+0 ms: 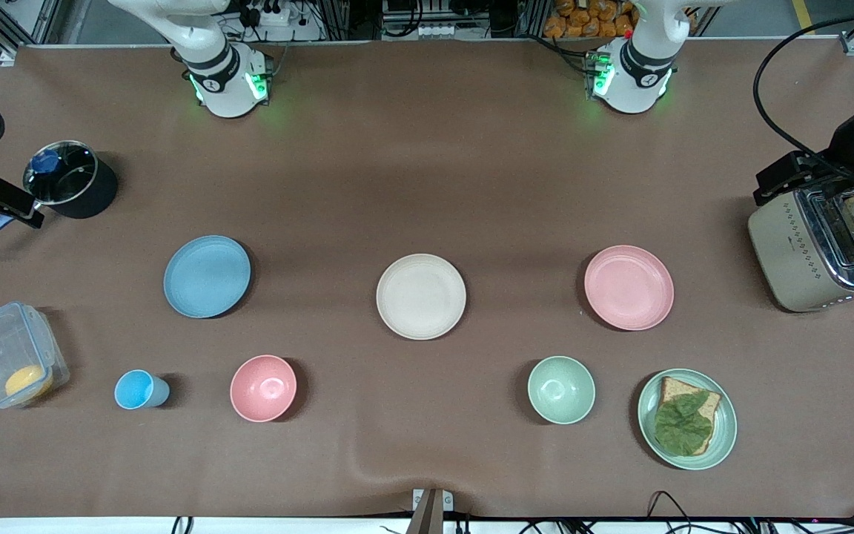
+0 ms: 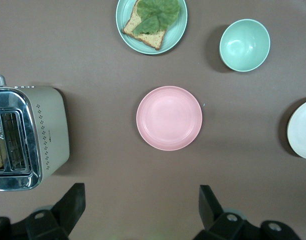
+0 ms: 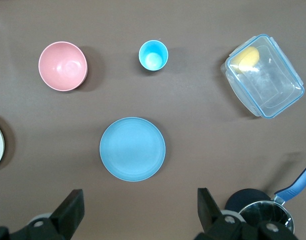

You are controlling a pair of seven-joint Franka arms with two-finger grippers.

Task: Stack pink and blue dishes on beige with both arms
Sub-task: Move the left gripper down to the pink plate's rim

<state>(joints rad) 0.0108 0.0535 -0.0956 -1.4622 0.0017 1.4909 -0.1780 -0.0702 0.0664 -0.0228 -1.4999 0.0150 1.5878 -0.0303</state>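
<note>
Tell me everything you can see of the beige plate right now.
The beige plate is flat, round and matte cream with a shallow rim, empty, lying level on the brown table. It sits between the blue plate and the pink plate, apart from both. Nothing touches it but the table; neither gripper is near it.

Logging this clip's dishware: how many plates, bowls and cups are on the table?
Plates: 4 – blue, beige, pink, green with bread
Bowls: 2 – pink, green
Cups: 1 – blue
Total: 7
</note>
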